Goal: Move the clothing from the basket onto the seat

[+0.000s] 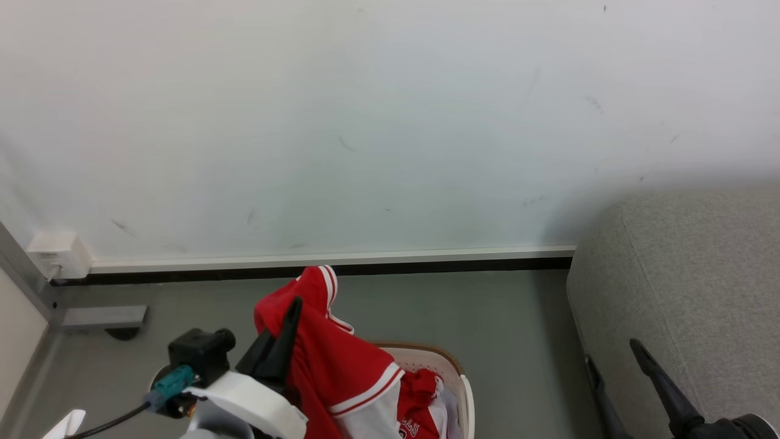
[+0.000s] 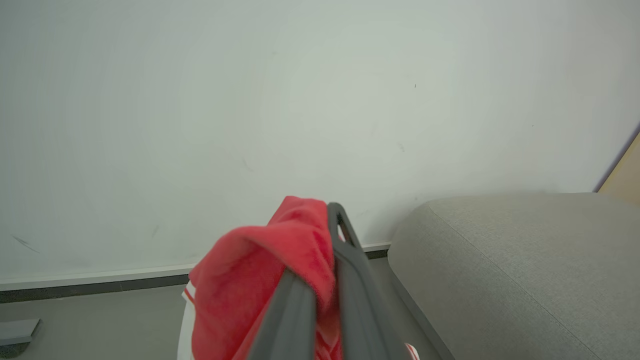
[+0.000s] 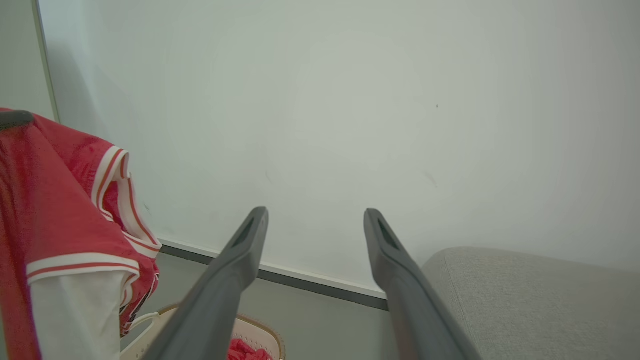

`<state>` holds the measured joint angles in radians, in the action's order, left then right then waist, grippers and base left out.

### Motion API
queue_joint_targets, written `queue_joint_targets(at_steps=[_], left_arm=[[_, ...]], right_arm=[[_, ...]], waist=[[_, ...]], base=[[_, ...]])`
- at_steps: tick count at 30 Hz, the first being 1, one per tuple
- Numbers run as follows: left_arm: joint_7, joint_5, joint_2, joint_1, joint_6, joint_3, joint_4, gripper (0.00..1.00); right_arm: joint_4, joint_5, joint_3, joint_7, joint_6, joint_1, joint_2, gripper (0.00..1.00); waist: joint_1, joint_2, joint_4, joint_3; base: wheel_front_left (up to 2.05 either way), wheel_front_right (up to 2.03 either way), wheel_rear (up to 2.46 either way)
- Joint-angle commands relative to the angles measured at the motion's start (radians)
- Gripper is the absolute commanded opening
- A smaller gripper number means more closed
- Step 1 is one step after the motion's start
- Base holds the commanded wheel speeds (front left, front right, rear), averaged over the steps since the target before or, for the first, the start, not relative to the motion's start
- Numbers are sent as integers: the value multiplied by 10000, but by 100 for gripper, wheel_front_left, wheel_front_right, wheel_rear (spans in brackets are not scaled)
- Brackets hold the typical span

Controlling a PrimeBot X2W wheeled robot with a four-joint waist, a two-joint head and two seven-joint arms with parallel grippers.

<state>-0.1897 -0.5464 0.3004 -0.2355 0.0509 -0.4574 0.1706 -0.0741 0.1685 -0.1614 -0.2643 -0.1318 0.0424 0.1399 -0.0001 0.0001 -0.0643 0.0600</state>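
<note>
Scuffed white wall [image 1: 390,122]; left gripper [image 2: 322,235] pinched soft red shirt [image 1: 329,360] over perforated basket [image 1: 452,367], right gripper [image 3: 316,215] spread by woven grey sofa [image 1: 688,292].

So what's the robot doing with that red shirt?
The robot's left gripper is shut on a red shirt with white stripes and holds it up above the laundry basket. More red clothing lies in the basket. The right gripper is open and holds nothing, next to the grey sofa, where the clothes are meant to go. No clothes lie on the part of the sofa in view.
</note>
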Motion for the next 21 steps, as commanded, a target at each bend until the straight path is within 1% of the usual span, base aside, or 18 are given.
queue_joint_targets(at_steps=[1, 3, 4, 6, 11, 15, 18, 21], left_arm=[[42, 137, 85, 142, 12, -30, -125, 0], [126, 125, 53, 84, -8, -94, -243, 0], [126, 125, 53, 84, -8, -94, -243, 0], [224, -2, -42, -8, -63, -162, -426, 0], [646, 30, -174, -286, -46, -425, -928, 0], [1026, 93, -361, -457, -98, -793, -1377, 0], [1324, 167, -573, -569, -157, -1176, -1681, 0], [1567, 169, -763, -650, -228, -1519, -1947, 0]], right_arm=[[133, 14, -289, -3, 21, 2, 148, 100], [254, 73, -725, -2, 21, -117, 255, 100], [254, 73, -725, -2, 21, -117, 255, 100], [369, 134, -1192, -3, 23, -271, 384, 100], [549, 469, -2902, 0, 21, -823, 587, 100], [434, 669, -4089, 0, 23, -1475, 684, 100], [252, 739, -4677, 0, 23, -1994, 680, 100], [8, 782, -5041, 2, 23, -2441, 699, 100]], waist=[[1, -1, 4, 2], [1, -1, 7, -16], [1, -1, 7, -16], [1, -1, 13, -30], [1, -1, 44, -64], [1, -1, 78, -82], [1, -1, 110, -93], [1, -1, 146, -98]], base=[[0, 0, 0], [0, 0, 0], [0, 0, 0], [0, 0, 0], [0, 0, 0], [0, 0, 0], [0, 0, 0], [0, 0, 0]])
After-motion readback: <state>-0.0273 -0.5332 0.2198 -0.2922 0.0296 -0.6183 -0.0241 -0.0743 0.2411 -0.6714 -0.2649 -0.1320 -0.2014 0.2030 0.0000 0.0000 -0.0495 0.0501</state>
